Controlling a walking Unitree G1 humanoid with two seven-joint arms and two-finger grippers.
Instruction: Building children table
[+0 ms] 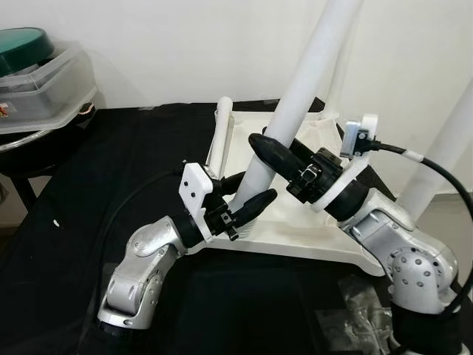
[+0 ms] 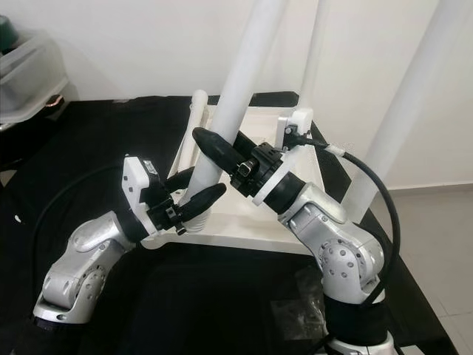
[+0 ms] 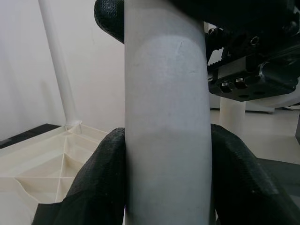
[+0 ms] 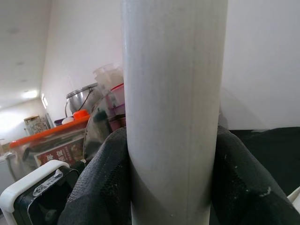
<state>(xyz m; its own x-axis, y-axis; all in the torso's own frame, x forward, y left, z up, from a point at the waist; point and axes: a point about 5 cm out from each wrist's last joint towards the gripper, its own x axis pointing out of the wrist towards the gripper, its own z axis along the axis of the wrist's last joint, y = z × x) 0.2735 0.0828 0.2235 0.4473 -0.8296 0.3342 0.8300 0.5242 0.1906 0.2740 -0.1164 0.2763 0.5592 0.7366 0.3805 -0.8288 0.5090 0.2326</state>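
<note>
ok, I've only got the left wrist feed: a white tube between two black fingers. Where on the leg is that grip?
Observer: Low down. The left gripper holds the white round plastic table leg just above its free lower end, clear of the upturned white plastic tabletop.
Operator: Right arm?
Observer: The right gripper is clamped on the same leg, higher up than the left one.
Operator: Any hardware around?
Observer: A crumpled clear plastic bag lies on the black cloth in front of the tabletop, by the right arm. I can't make out what's in it.
</note>
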